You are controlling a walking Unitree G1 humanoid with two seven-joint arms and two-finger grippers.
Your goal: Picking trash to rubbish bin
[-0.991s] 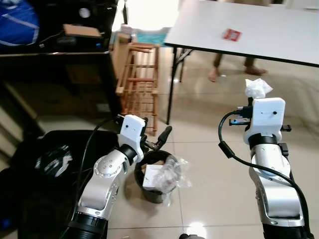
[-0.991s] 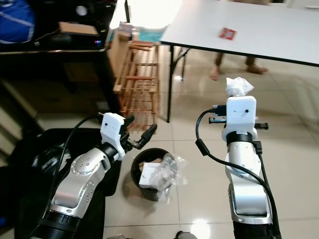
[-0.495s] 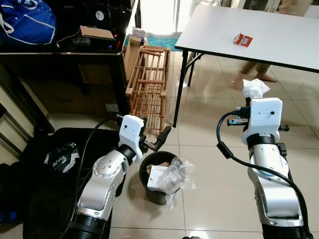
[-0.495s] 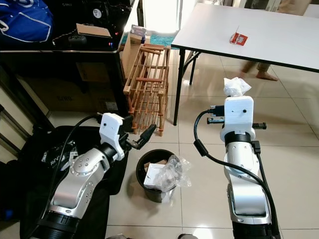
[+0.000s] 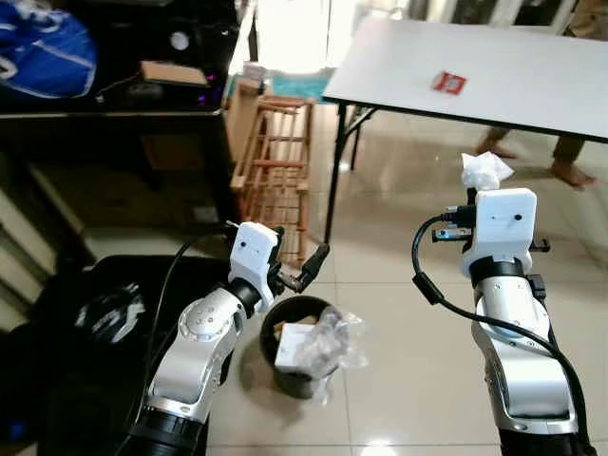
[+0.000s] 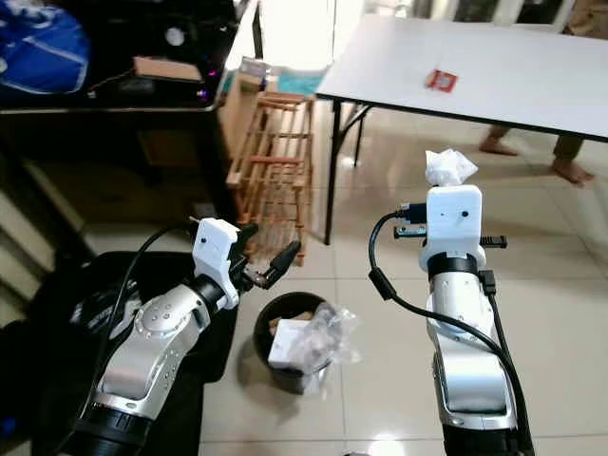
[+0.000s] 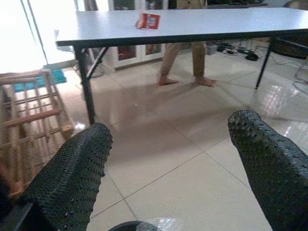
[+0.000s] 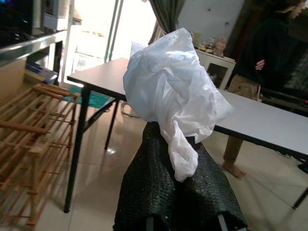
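Crumpled white plastic trash [image 8: 173, 96] sits pinched between the closed black fingers [image 8: 178, 192] of the right gripper [image 5: 486, 185], which is held level, pointing forward, at the right of the scene, well apart from the bin. From the head views the white wad shows just above the silver-white wrist block of the right arm.

A small round black rubbish bin [image 5: 281, 318] stands on the floor between the two arms, nearer the left one. It holds a white carton and a clear crinkled plastic bag [image 5: 328, 342] that spills over its rim on the right side.

The left gripper [image 5: 309, 271] hovers by the bin's far-left rim, its two black studded fingers [image 7: 72, 178] spread wide apart with nothing between them.

The floor [image 5: 408, 313] is glossy beige tile with bright reflections. A white rectangular table [image 5: 513, 71] on black legs stands behind, with a small red and white packet [image 5: 448, 83] lying on it; its writing is too small to read. A person's bare feet and tan trouser legs [image 7: 185, 62] show beyond the table. A slatted wooden rack [image 5: 275, 166] stands left of the table, beside a dark desk [image 5: 123, 104] carrying a flat cardboard box. A blue bag [image 5: 43, 57] lies at far left, and black bags [image 5: 95, 313] lie on the floor by the left arm.
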